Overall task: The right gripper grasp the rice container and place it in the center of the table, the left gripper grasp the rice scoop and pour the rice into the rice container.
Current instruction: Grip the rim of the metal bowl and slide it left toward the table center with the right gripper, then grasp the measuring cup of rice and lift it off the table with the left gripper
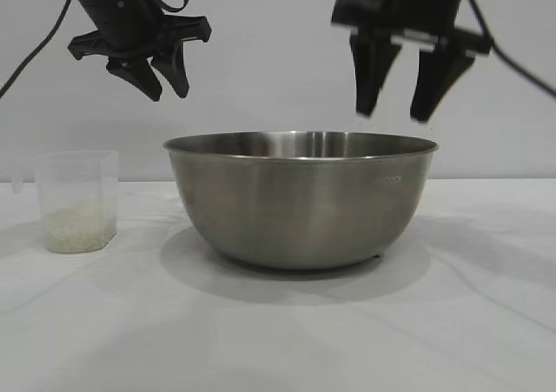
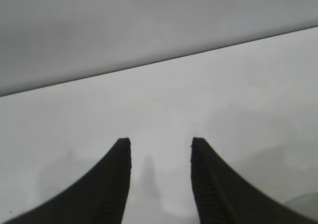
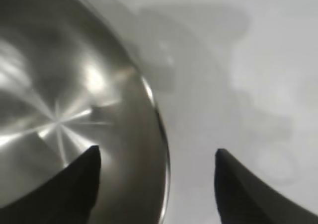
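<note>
1. Exterior view shows the large round brushed stainless-steel bowl, the rice container (image 1: 301, 199), standing upright about midway between the desk's left and right edges, so placing it looks done or nearly done; scooping and pouring are not yet begun.
2. The right hand (image 1: 393, 114), black with claw-like pointed fingers, hangs above the bowl's right rim with its fingers spread and pointing straight down, touching nothing. In the right wrist view the rim (image 3: 158, 119) runs between its two fingers, one over the bowl's inside, the other over the bare white matte desk (image 3: 258, 85).
3. The small translucent clear plastic measuring cup, the rice scoop (image 1: 76, 201), stands upright near the desk's left edge, well apart from the bowl, with a pale layer of white rice (image 1: 76, 229) in its bottom.
4. The left hand (image 1: 161, 81), the same black claw type, hovers high, above and between cup and bowl, tilted, with fingers spread and nothing held. Its wrist view shows only desk between the fingers.
5. Next, I judge, the left hand must descend to the cup and close on it while keeping it level.
</note>
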Tool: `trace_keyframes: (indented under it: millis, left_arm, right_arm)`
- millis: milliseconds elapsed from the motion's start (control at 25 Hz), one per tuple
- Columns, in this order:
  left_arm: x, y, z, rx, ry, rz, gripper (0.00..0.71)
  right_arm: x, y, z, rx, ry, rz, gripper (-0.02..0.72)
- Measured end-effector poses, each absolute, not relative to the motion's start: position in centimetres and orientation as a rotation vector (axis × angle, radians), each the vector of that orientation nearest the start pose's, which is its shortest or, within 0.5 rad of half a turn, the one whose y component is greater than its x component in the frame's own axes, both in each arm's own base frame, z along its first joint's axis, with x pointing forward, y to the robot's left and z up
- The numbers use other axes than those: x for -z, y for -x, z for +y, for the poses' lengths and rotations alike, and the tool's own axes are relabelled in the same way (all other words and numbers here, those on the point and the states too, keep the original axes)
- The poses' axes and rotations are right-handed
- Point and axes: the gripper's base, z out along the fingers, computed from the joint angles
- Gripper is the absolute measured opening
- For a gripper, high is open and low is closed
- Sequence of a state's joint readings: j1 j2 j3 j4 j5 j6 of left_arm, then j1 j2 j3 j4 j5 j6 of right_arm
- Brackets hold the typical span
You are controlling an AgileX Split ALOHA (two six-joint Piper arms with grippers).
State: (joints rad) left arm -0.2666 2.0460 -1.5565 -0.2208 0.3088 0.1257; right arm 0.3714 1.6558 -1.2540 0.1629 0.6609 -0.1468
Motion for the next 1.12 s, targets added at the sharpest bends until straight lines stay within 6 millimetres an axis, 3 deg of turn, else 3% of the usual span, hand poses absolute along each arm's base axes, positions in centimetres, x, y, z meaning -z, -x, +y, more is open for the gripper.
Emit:
trace_keyframes:
  millis: [120, 200, 280, 640, 840, 1120]
  left_arm:
    - [-22.4, -45.3, -13.0, 0.259, -0.245, 2.265, 0.246]
    - [-22.5, -45.2, -13.0, 0.260, -0.245, 2.266, 0.246]
    - [-22.5, -45.2, -13.0, 0.260, -0.245, 2.266, 0.246]
    - [-22.4, -45.1, -13.0, 0.261, -0.249, 2.282, 0.246]
    - [-22.4, -45.1, -13.0, 0.261, -0.250, 2.283, 0.246]
    - [-22.8, -45.0, -12.9, 0.256, -0.258, 2.279, 0.246]
  right_arm:
    - [-25.7, -28.3, 11.5, -0.217, 0.504, 2.355, 0.400]
    - [-25.5, -25.0, 10.1, -0.204, 0.498, 2.288, 0.405]
    - [-26.1, -21.9, 8.8, -0.207, 0.488, 2.228, 0.405]
    - [-29.2, -11.8, 5.1, -0.264, 0.436, 2.071, 0.405]
    - [-29.0, -7.8, 3.2, -0.258, 0.367, 2.166, 0.405]
    - [-27.8, -4.5, 1.7, -0.210, 0.341, 2.324, 0.405]
